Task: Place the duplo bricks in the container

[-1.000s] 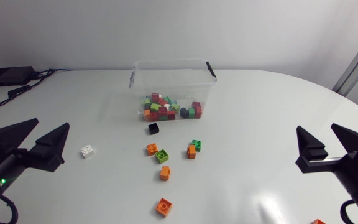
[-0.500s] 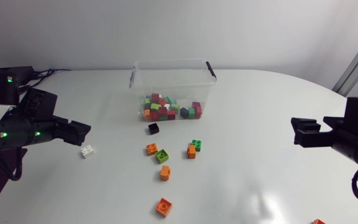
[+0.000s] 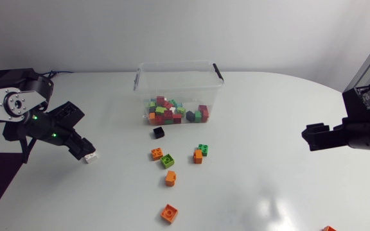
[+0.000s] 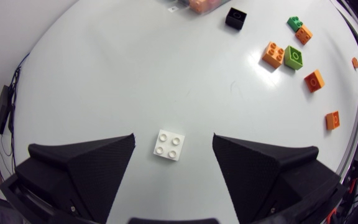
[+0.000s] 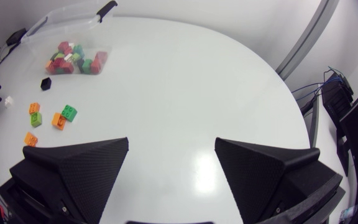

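A clear container (image 3: 179, 78) at the back of the table holds several coloured bricks (image 3: 172, 111). In front of it lie a black brick (image 3: 158, 133), several orange and green bricks (image 3: 167, 161) and, farther left, a white brick (image 3: 92, 156). My left gripper (image 3: 86, 153) hangs just over the white brick (image 4: 169, 145), which lies on the table between its open fingers (image 4: 86, 168) without touching either. My right gripper (image 3: 313, 136) stands open high over the bare right side of the table (image 5: 173, 93), with nothing between its fingers (image 5: 73, 165). The container (image 5: 67, 25) is far ahead of it.
Loose bricks spread ahead of my left gripper: black (image 4: 235, 17), orange (image 4: 273, 54), lime green (image 4: 294, 57) and more orange (image 4: 314, 81). One orange brick (image 3: 169, 213) lies near the front edge and another (image 3: 329, 228) at the front right corner.
My left arm has swung in and lowered its gripper over the white brick, its fingers narrowing slightly. My right gripper has turned but barely shifted, still open.
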Tool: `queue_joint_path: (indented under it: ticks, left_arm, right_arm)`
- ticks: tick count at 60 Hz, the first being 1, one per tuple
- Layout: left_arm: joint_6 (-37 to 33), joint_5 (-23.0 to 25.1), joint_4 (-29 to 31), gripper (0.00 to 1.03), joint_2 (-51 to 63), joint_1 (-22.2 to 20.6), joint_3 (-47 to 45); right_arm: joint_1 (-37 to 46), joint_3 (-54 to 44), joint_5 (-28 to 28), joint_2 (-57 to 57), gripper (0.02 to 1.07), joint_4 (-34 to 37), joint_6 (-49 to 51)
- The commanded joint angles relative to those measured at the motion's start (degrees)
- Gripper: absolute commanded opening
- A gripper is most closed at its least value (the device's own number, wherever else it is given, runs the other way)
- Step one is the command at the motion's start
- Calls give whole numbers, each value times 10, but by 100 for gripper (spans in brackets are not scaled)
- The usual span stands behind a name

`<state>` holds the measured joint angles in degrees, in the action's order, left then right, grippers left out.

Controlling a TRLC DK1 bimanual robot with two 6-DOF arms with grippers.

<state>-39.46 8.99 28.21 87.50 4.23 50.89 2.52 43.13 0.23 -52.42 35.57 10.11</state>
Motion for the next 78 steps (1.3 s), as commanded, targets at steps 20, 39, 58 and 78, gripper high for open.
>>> queue_joint_path:
  ticks: [20,39,58,78]
  left_arm:
    - [-83,-2,13,78,134,12,61]
    - [-127,-30,13,58,196,37,87]
    - [-171,-31,53,43,188,39,84]
    - [-175,63,75,43,86,36,76]
  right_arm:
    - [9,46,-1,-37,102,136,67]
    - [11,42,18,-20,101,208,75]
    - [12,57,20,-13,96,311,47]
    - [46,47,35,-77,96,341,53]
